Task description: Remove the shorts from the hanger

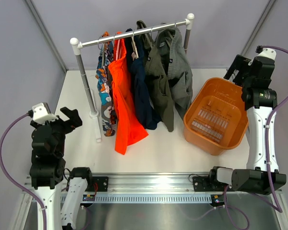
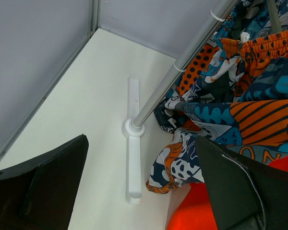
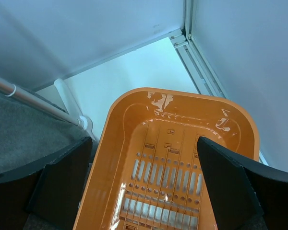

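White table (image 1: pixel 173 148) beneath limp, drab cloth shorts (image 1: pixel 181 76).

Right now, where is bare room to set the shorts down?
The orange basket stands empty. Bare table runs between the hanging garments and the front rail, and left of the rack's left post. Under the rack bar it's crowded: the shorts hang packed among the rest.

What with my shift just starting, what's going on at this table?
Nothing is held yet. The left gripper hovers with open fingers by the rack's left post. The right gripper, also open, hangs over the empty orange basket. The grey shorts and the olive shorts hang from the rail at its right end, beside the navy pair and the orange pair.
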Robot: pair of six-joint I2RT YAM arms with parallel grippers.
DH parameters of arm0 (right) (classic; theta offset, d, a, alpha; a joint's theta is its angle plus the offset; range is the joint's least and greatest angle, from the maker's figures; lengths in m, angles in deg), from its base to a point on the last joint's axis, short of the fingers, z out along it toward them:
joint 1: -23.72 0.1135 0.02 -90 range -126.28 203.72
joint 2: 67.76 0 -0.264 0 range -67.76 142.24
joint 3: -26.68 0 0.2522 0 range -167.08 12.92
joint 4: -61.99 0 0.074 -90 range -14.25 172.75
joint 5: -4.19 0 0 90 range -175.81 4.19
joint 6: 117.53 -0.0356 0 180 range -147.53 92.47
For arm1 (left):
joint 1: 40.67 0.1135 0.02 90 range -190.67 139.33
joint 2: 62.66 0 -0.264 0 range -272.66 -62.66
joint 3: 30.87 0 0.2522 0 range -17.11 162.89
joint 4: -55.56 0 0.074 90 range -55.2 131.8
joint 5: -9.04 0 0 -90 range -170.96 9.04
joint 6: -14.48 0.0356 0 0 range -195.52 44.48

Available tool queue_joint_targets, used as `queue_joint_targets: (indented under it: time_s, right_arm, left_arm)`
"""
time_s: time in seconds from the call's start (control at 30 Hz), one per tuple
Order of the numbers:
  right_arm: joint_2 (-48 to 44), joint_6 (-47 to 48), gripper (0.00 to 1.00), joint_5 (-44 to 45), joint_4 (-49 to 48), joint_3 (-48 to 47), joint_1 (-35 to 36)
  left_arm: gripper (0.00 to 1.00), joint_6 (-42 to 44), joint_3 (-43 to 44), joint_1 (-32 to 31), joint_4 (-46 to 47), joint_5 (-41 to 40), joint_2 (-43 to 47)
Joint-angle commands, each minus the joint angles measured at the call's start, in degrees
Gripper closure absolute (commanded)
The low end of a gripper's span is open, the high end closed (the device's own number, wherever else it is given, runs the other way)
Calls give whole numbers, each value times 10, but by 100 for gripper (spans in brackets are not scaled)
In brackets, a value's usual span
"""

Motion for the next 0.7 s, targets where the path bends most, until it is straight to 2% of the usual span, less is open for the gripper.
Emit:
queue_joint_targets:
  time_s: [0.0,0.03,0.1,0.13,0.17,0.2,0.3,0.43,0.57,0.67]
  right_arm:
    - [2,9,1,-45,2,-34,0]
    - [2,36,1,-68,10,-38,0]
    - [0,81,1,-200,38,-56,0]
    - [-2,166,0,-258,53,-60,1]
    - [-1,212,1,-321,74,-77,1]
    - [1,286,0,-428,128,-89,2]
    - [18,345,1,-504,205,-145,11]
    - [48,260,1,-511,178,-191,24]
    - [112,141,0,-407,181,-299,79]
    - [134,65,1,-349,156,-314,139]
  left_arm:
    - [1,-12,17,2,-2,25,-3]
    - [1,-14,20,3,-3,29,-3]
    - [1,-19,34,3,-9,39,-5]
    - [1,-23,39,3,-12,48,-6]
    - [1,-26,45,3,-13,54,-8]
    - [1,-28,57,3,-16,59,-10]
    - [1,-41,81,3,-24,84,-16]
    - [1,-56,105,3,-26,112,-26]
    - [1,-69,119,3,-22,141,-39]
    - [1,-76,125,3,-22,152,-51]
